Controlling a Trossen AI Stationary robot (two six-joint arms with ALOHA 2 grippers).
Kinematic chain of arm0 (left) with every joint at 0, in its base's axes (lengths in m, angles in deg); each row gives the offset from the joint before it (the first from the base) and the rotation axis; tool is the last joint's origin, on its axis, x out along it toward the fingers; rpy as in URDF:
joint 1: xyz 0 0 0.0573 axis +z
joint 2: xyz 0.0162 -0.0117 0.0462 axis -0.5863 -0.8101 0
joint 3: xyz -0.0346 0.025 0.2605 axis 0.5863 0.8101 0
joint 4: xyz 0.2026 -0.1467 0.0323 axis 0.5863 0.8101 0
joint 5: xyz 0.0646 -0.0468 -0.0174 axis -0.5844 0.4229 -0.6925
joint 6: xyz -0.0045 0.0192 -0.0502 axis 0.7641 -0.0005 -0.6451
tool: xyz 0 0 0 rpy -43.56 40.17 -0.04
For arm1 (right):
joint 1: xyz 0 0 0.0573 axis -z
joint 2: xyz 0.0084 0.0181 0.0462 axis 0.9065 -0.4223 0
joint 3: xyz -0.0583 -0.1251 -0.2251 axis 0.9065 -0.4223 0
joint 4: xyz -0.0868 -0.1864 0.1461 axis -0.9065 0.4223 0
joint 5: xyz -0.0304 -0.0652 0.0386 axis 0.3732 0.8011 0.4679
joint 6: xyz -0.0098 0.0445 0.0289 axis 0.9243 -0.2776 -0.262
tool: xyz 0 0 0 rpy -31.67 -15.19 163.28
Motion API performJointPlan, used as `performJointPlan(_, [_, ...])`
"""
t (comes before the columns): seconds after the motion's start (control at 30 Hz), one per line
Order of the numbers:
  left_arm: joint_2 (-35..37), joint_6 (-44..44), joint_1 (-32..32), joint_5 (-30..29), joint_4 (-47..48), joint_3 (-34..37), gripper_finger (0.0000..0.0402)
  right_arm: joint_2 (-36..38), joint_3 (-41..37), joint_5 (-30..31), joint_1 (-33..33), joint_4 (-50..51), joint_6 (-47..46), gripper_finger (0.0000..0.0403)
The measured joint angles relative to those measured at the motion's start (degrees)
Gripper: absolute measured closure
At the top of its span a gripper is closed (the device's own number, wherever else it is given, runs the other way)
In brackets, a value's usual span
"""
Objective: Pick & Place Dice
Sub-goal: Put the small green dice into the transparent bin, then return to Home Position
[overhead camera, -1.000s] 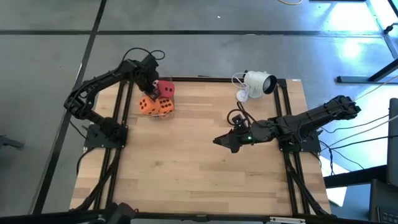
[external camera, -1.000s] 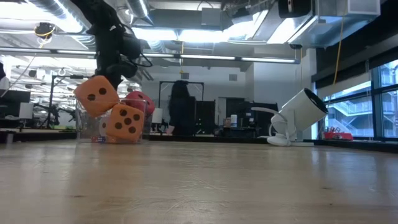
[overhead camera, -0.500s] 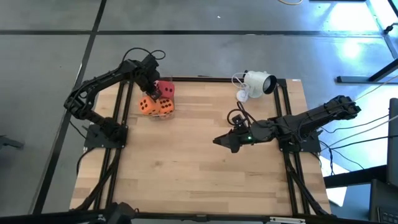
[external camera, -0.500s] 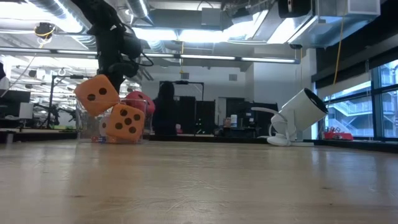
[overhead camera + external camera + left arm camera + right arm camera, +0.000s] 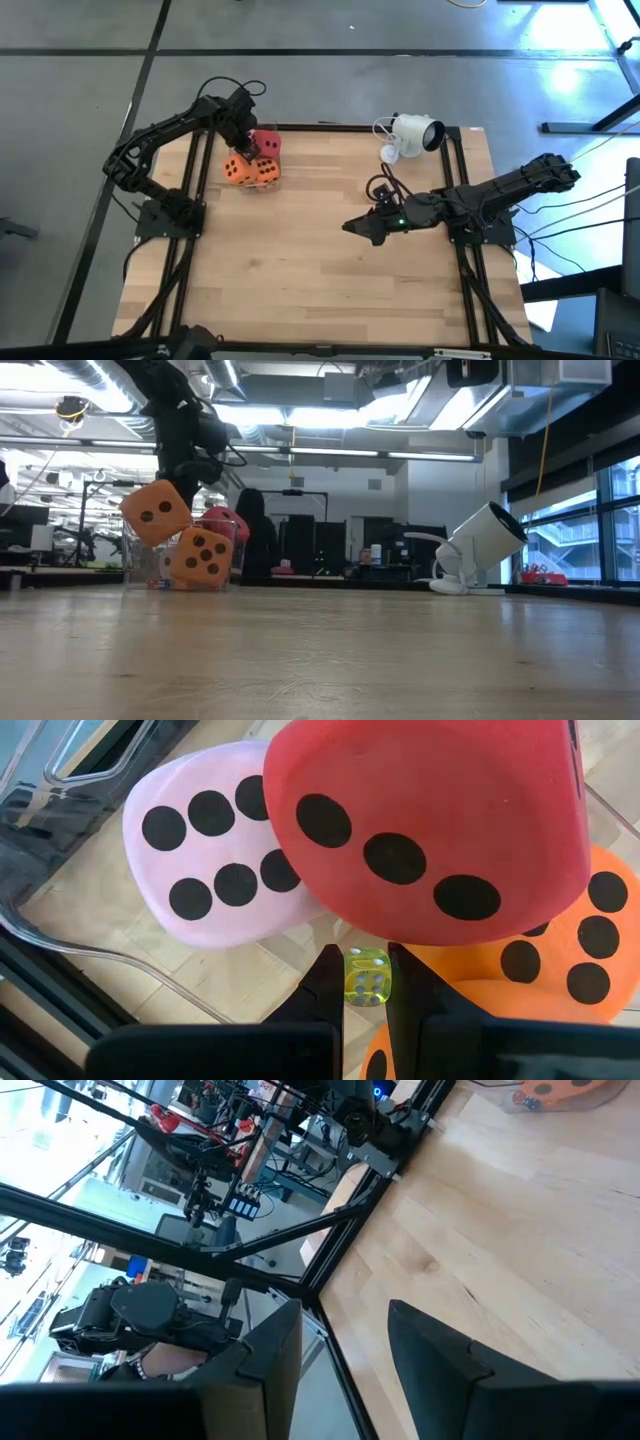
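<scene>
The dice sit bunched at the far left corner of the worktop (image 5: 300, 250). In the high view the red die (image 5: 266, 143) lies nearest the far edge, with two orange dice just in front of it: one orange die (image 5: 236, 170) on the left and the other orange die (image 5: 266, 173) touching it on the right. In the low view the first leans tilted on top of the second, and the red one shows behind them. The left wrist view also shows a pale pink die (image 5: 215, 855) pressed against the red one, with a clear plastic container wall (image 5: 120, 965) curving round the heap.

The left gripper (image 5: 362, 982) hangs over this heap, its fingers clenched on a tiny yellow-green die (image 5: 366, 975). The big red die looms just beyond its fingertips and an orange one crowds in beside them, so the soft cubes hem in the fingers on nearly all sides.

Along the far edge, towards the right corner, a white camera (image 5: 415, 133) on a small stand lies with its cable looped beside it. The right gripper (image 5: 352, 226) waits high over the middle of the worktop, well apart from the dice, fingers parted and holding nothing. Beyond the table a person (image 5: 252, 535) stands in the room.
</scene>
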Motion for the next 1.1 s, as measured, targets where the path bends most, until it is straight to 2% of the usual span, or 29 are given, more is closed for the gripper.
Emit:
performJointPlan(0.2, [0.0, 0.86, 0.01, 0.31, -0.07, 0.0, 0.0376, 0.0, 0.0, 0.0, 0.0, 0.0, 0.02, 0.0252])
performJointPlan(0.53, [0.0, 2.86, 0.01, -1.27, -0.2, 0.0, 0.0262, 0.0, 0.0, -0.22, 0.0, 0.02, 0.18, 0.0252])
performJointPlan(0.73, [0.0, 3.04, 0.0, 0.15, -0.27, 0.0, 0.0211, 0.0, 0.0, -0.22, 0.0, 0.02, 0.22, 0.0252])
performJointPlan(0.93, [0.0, 3.01, 0.01, -0.01, 0.08, -0.57, 0.0195, 0.0, 0.0, -0.22, 0.0, 0.04, 0.26, 0.0252])
performJointPlan(1.1, [0.47, 3.14, 0.05, 0.22, 1.71, -4.92, 0.0198, 0.0, 0.0, -0.22, 0.0, 0.04, 0.35, 0.0252])
